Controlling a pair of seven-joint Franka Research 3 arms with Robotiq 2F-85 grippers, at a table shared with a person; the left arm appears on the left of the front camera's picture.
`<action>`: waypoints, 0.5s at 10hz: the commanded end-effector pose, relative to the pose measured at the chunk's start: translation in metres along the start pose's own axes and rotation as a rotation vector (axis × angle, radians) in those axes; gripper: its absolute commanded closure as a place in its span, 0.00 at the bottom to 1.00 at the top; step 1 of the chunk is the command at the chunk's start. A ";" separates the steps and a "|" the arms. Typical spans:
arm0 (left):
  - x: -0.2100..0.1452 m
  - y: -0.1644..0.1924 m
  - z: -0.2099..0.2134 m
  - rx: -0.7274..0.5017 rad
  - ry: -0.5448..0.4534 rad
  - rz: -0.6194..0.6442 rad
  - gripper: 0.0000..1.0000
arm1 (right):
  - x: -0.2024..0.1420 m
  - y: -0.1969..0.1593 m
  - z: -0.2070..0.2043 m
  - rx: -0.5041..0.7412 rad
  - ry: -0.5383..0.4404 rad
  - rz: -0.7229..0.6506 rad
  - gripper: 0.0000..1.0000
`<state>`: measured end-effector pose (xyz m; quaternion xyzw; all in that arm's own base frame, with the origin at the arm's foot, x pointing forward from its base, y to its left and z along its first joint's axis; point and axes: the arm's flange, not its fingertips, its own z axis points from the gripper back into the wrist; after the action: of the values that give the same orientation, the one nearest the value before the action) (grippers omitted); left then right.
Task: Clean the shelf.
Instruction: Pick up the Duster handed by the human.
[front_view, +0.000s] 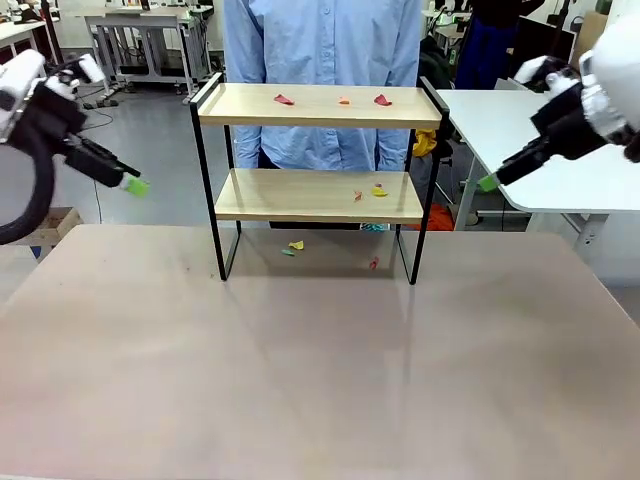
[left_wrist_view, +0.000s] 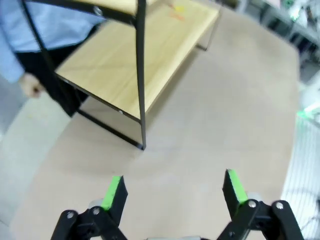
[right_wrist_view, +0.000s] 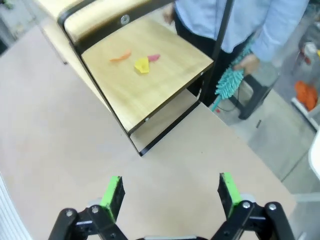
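Two pairs of jaws, wide and empty, either side of the littered shelf (front_view: 240, 104).

Coloured scraps (front_view: 382, 100) on the shelf (front_view: 240, 104) are too small to identify

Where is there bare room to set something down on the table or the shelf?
The table in front of the shelf is bare to its near edge. The left half of the lower board is free too. Crowded: three scraps on the top board, scraps at the lower board's right end, and more under the shelf.
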<state>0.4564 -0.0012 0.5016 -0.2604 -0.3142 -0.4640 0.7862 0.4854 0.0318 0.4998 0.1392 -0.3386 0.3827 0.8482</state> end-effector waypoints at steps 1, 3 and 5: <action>-0.033 0.043 -0.017 -0.125 -0.123 -0.170 0.00 | -0.026 -0.047 -0.020 0.117 -0.059 0.125 0.00; -0.069 0.060 -0.018 -0.157 -0.264 -0.334 0.00 | -0.060 -0.072 -0.023 0.154 -0.126 0.191 0.00; -0.061 0.036 -0.006 -0.083 -0.176 -0.263 0.00 | -0.049 -0.047 -0.008 0.118 -0.093 0.158 0.00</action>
<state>0.4684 0.0532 0.4284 -0.3048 -0.4172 -0.5510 0.6554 0.5065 -0.0409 0.4405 0.1970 -0.3614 0.4636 0.7846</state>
